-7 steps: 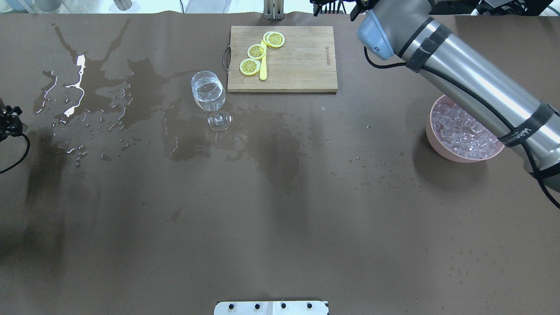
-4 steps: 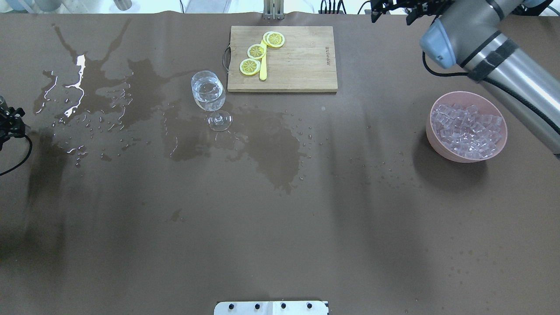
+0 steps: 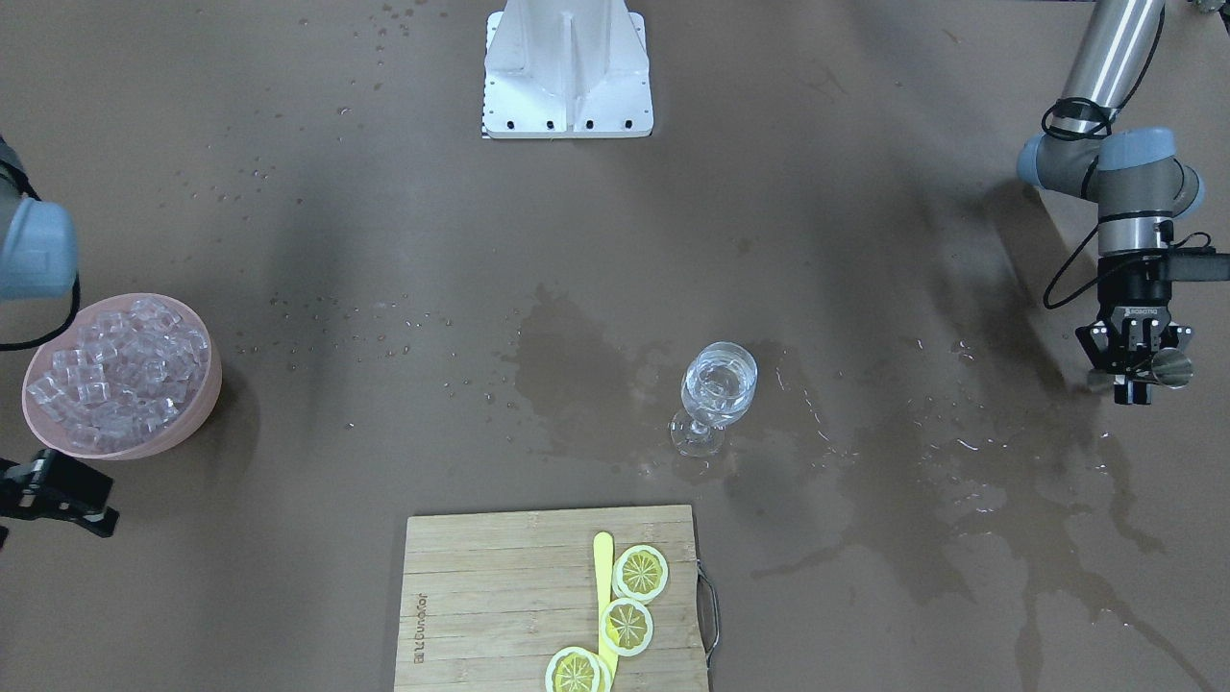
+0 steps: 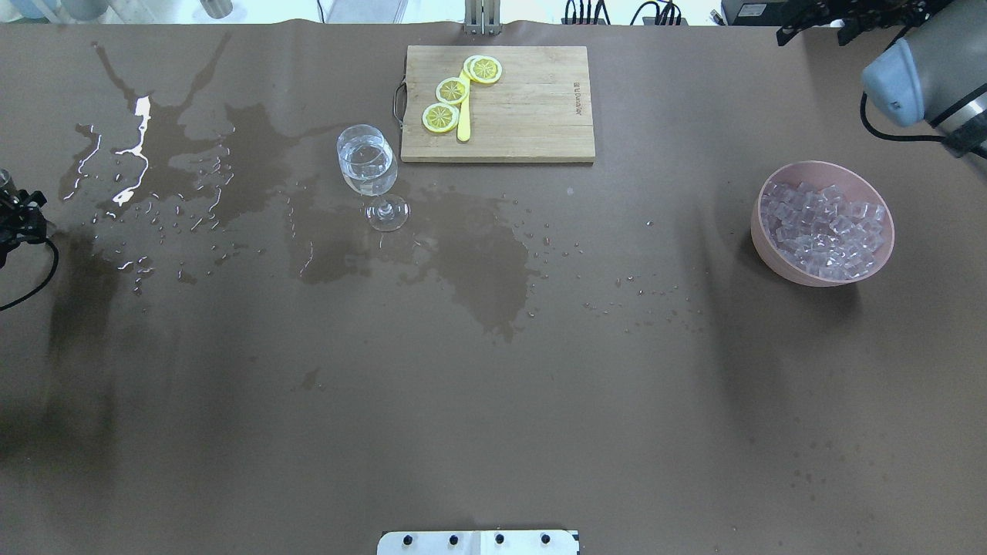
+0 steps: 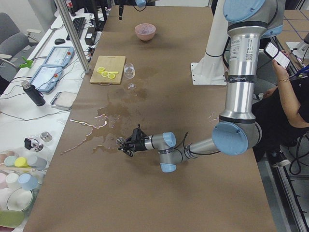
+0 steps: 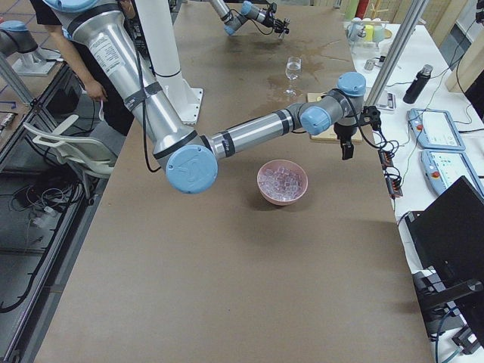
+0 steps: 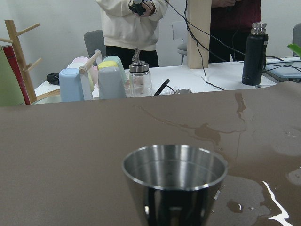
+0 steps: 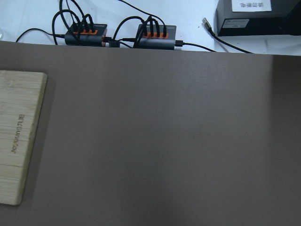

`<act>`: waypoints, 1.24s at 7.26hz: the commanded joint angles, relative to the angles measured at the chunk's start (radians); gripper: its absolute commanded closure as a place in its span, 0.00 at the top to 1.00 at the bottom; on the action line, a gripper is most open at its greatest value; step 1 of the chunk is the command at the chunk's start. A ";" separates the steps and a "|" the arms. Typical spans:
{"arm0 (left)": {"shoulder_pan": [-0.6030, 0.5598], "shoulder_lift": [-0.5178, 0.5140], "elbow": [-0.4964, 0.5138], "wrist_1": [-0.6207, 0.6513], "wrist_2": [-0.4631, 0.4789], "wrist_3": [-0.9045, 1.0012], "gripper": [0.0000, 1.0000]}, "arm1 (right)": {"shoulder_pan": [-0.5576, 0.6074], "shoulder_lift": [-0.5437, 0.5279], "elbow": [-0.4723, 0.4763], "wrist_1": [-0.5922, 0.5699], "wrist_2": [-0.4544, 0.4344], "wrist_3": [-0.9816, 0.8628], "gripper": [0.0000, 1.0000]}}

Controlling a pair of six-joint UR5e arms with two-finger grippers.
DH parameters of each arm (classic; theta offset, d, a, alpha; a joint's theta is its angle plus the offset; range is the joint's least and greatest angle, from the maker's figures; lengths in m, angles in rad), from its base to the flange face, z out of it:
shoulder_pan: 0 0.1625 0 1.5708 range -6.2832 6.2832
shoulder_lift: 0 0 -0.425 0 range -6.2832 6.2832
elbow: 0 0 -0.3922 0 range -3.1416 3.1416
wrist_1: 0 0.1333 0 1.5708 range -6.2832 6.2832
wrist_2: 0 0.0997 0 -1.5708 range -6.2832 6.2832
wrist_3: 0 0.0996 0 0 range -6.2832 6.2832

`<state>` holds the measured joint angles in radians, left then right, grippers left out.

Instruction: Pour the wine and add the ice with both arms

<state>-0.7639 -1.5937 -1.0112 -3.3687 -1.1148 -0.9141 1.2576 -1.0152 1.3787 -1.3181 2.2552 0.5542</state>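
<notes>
A wine glass (image 4: 368, 166) holding a little clear wine stands left of the cutting board; it also shows in the front view (image 3: 716, 389). A pink bowl (image 4: 759, 239) full of ice cubes (image 4: 821, 223) sits at the right. My left gripper (image 3: 1143, 380) is at the table's left edge, shut on a steel cup (image 7: 174, 183), far from the glass. My right gripper (image 4: 817, 19) hangs past the bowl at the table's far right edge; only part of it shows (image 3: 58, 495), and it is wide open.
A wooden cutting board (image 4: 524, 116) with lemon slices (image 4: 452, 90) and a yellow knife lies at the back centre. Water puddles (image 4: 139, 154) and wet patches cover the left and middle of the brown table. A white stand (image 3: 567, 67) sits at the robot's side.
My right arm has swung to the right, off the bowl and toward the far right corner, so the whole bowl of ice now shows. The left gripper has stayed put.
</notes>
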 commanded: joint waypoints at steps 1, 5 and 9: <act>0.005 0.000 0.000 0.000 0.000 -0.008 0.09 | 0.045 -0.060 0.006 -0.001 0.013 -0.028 1.00; 0.017 -0.012 0.016 0.002 0.000 -0.011 0.10 | 0.118 -0.207 0.062 0.004 0.073 -0.063 1.00; 0.020 -0.011 0.014 0.002 -0.005 -0.002 0.55 | 0.157 -0.339 0.054 0.013 0.072 -0.220 1.00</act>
<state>-0.7452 -1.6051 -0.9960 -3.3671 -1.1169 -0.9205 1.4009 -1.3170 1.4371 -1.3060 2.3276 0.3732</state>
